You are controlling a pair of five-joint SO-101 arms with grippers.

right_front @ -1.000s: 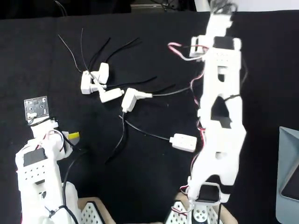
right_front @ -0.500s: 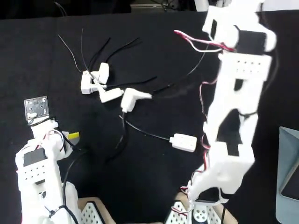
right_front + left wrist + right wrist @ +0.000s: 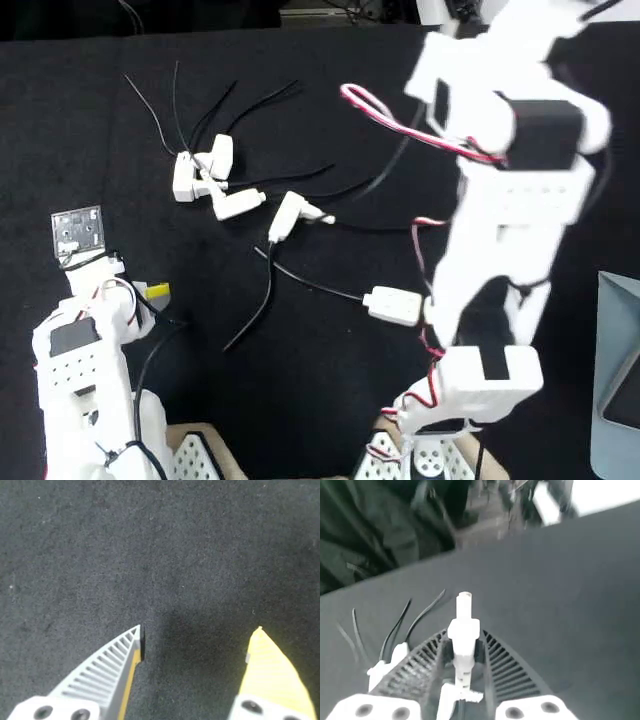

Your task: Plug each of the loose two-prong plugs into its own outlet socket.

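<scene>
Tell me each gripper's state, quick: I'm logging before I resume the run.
Left gripper: open, empty.
Right gripper: closed on a plug.

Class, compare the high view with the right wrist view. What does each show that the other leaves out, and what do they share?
High view adds: a lone white block on a cable, a small metal plate and, next to it, the left arm.
Right wrist view adds: the right gripper shut on a white plug, lifted off the table, with a dim room beyond the table edge.
Shared: the black table cover, a cluster of white connector pieces and thin black cables.
</scene>
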